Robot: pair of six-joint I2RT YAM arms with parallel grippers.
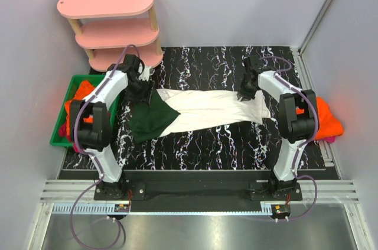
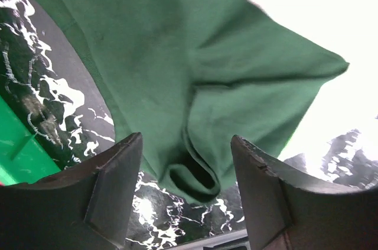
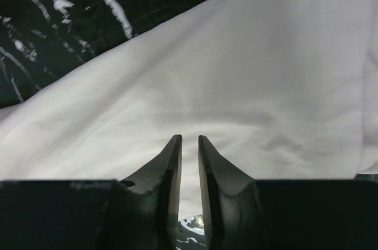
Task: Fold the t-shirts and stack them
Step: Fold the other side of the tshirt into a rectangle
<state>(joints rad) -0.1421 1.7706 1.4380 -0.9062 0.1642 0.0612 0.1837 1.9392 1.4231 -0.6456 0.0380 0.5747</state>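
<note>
Left fingers [image 2: 118, 179] wide over green sleeve [image 2: 195, 55]; right fingers [image 3: 172, 161] barely parted above white t-shirt [image 3: 236, 72].

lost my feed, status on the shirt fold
Left gripper open over green sleeve. Right gripper nearly shut over white t-shirt, grip unclear. Nothing in the way.

We see a white t-shirt [image 1: 218, 110] with a dark green sleeve [image 1: 147, 121], a black table [image 1: 236, 143] veined white, a pink shelf [image 1: 106, 3] and a green bin [image 1: 59, 138].
</note>
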